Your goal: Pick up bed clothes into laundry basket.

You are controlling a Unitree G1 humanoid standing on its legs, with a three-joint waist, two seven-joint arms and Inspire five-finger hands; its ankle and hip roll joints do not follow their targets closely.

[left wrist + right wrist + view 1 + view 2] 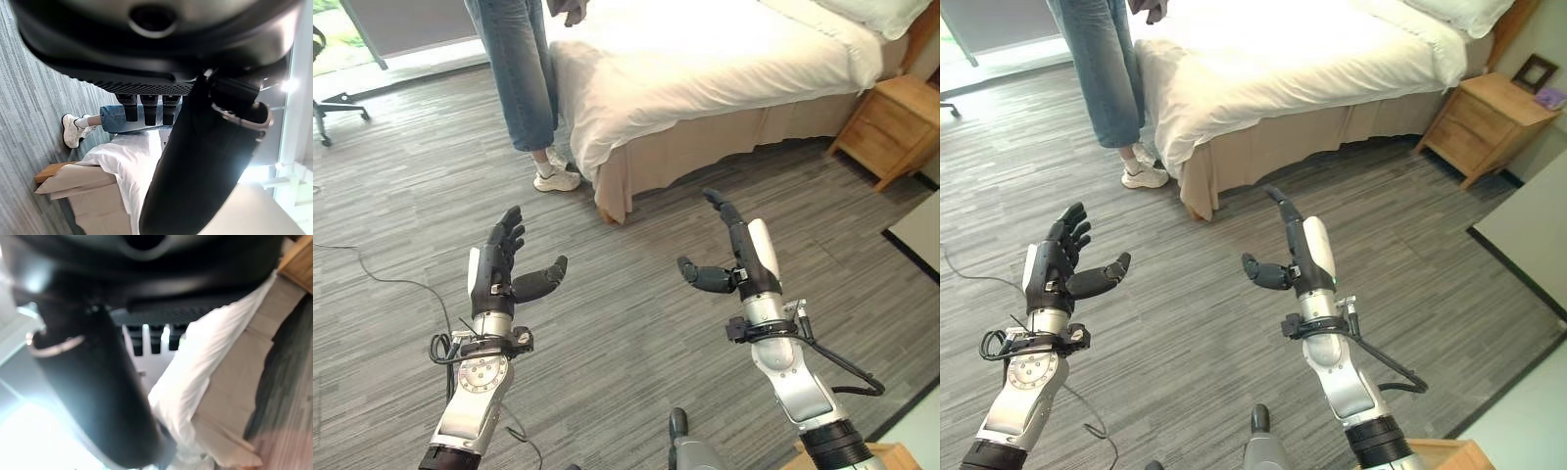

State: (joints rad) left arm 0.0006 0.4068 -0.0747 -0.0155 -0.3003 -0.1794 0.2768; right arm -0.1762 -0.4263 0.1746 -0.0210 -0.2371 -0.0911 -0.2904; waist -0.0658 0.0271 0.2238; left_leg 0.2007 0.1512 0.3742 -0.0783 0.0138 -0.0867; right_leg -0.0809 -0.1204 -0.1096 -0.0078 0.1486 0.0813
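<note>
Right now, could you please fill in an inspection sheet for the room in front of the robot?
Surface: grey plank floor, bare between the hands and the bed.
Job's things: bed with white bedding hanging over its near corner; a dark garment held by the person beside it; no laundry basket seen.
Clutter: nothing seen.
Hands: left hand and right hand raised over the floor, both open and holding nothing.
Cables: thin cable on the floor at left.
Surroundings: person in jeans standing beside the bed, wooden nightstand at right, chair base at far left.
</note>
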